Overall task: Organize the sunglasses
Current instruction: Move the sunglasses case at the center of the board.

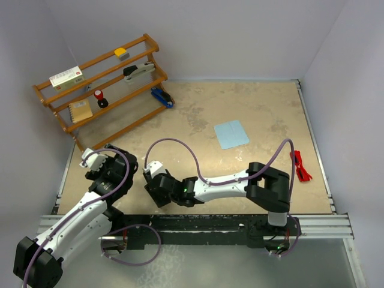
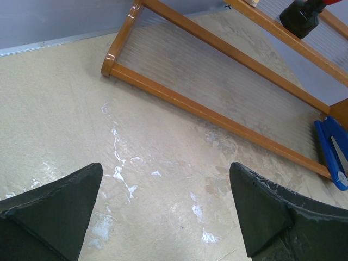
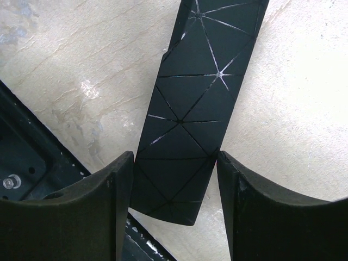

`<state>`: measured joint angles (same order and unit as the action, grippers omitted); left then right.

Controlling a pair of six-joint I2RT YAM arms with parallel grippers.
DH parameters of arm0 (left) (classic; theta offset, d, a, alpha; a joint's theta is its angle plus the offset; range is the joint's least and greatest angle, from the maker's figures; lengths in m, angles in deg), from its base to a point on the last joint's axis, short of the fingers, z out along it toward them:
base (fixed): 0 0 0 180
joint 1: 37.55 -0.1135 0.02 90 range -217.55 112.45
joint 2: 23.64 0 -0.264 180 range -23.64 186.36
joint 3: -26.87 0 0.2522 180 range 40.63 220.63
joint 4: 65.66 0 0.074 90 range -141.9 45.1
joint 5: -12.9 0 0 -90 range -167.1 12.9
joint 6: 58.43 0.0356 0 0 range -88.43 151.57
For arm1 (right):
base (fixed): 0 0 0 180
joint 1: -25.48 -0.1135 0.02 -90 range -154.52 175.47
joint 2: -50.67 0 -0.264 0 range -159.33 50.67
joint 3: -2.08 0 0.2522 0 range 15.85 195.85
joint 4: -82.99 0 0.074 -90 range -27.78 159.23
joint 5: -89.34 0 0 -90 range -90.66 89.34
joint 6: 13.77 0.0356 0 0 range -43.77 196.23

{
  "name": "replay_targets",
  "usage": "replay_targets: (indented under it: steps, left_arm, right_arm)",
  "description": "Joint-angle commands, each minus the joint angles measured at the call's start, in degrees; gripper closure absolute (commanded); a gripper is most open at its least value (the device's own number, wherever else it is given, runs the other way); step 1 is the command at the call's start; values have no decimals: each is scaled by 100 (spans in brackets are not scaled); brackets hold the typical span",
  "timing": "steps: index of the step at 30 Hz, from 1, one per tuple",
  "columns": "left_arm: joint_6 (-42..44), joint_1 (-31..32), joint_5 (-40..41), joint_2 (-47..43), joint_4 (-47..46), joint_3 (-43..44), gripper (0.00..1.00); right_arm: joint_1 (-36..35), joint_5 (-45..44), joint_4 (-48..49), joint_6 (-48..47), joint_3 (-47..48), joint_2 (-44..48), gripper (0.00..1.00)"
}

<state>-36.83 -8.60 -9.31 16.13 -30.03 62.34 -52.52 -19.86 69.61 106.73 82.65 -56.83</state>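
Note:
The red sunglasses (image 1: 300, 166) lie folded near the table's right edge, far from both grippers. A long black case (image 3: 196, 109) with a pattern of thin lines lies flat on the table by the front rail. My right gripper (image 3: 174, 157) straddles its near end, and both fingers touch its long sides. In the top view the right gripper (image 1: 151, 180) reaches left across the front of the table and hides the case. My left gripper (image 1: 99, 159) stands open over bare table (image 2: 163, 136), with nothing between its fingers (image 2: 60, 201).
A wooden rack (image 1: 102, 90) with small office items stands at the back left, its lower rail (image 2: 217, 119) ahead of my left gripper. A blue stapler (image 1: 162, 97) lies by its right foot. A pale blue cloth (image 1: 231, 134) lies mid-table. The dark front rail (image 3: 22, 157) runs beside the case.

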Motion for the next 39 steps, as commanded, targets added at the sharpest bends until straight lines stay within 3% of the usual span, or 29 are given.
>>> replay_targets:
  steps: [1,10,17,24,34,39]
  left_arm:
    - [4,-30,79,5,-172,18,3]
    - [23,-30,38,13,-221,2,3]
    - [84,-30,-47,22,-269,-31,3]
    - [116,-30,-238,227,-441,-98,3]
    - [197,-30,-403,301,-673,-233,4]
    - [240,-30,-394,251,-667,-265,4]
  right_arm:
    - [-14,-276,-243,158,-218,223,46]
    - [23,-909,-463,299,-415,415,47]
    - [484,-1130,-500,530,-1003,958,46]
    - [1228,-1072,-388,172,-1728,1723,44]
    - [1316,-588,-238,-286,-1572,1489,42]
    - [1306,-926,-491,-418,-1207,1208,24]
